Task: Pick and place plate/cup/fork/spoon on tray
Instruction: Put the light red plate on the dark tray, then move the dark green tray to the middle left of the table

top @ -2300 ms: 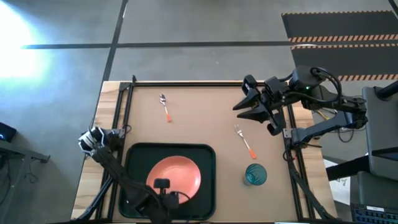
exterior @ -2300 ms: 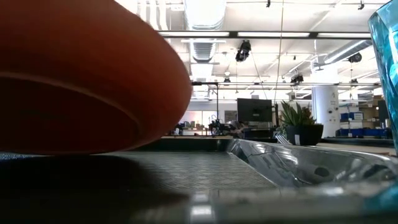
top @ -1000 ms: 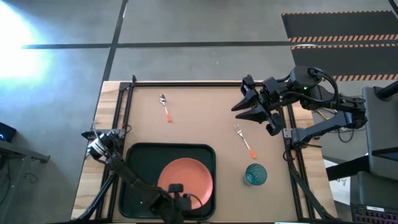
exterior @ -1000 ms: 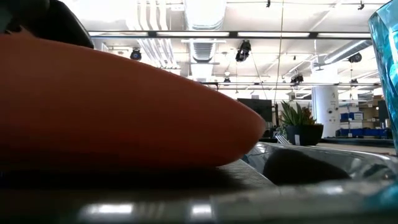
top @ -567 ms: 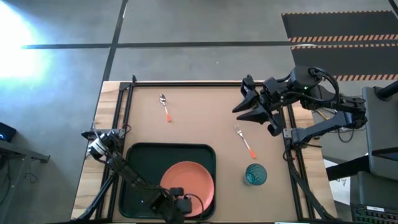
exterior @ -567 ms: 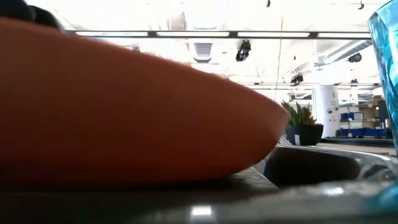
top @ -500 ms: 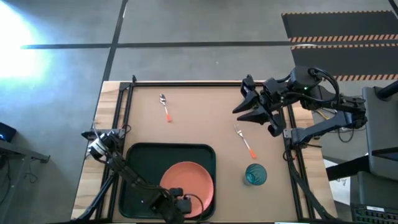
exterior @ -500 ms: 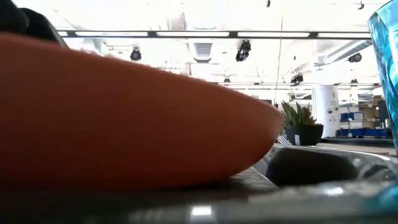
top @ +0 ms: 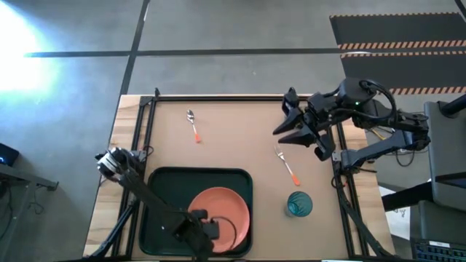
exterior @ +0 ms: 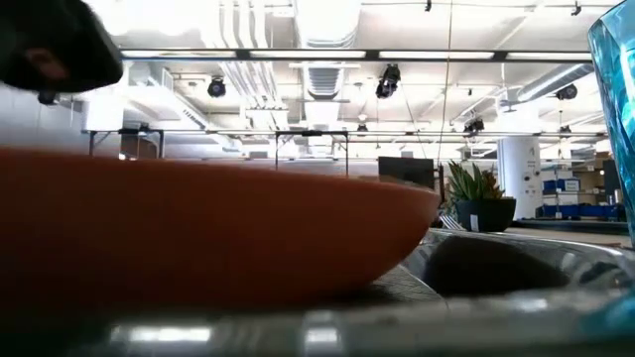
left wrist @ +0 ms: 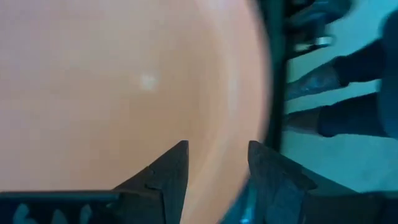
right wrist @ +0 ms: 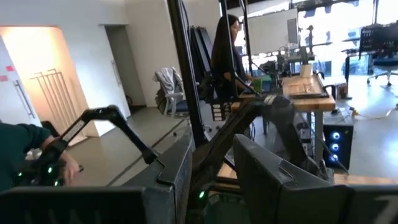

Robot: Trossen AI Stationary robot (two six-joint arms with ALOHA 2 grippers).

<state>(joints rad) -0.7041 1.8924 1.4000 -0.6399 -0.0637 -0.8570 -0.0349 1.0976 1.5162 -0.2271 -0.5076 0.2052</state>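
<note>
The orange-red plate lies flat on the floor of the dark green tray, in the tray's right half; the low view shows it level, close to the camera. My left gripper hangs open just above the plate's near-left part, its fingers clear of the plate's inner face. The spoon lies on the table far left. The fork and the teal cup stand right of the tray. My right gripper waits open, raised over the far right.
The tray's raised rim runs beside the plate. A small potted plant stands beyond the table. A black frame borders the table's edges. Bare tabletop lies between spoon and fork.
My left gripper has opened and let go of the plate, and is still close above it. The plate, tilted a second ago, has settled level on the tray, slightly nearer the tray's right rim.
</note>
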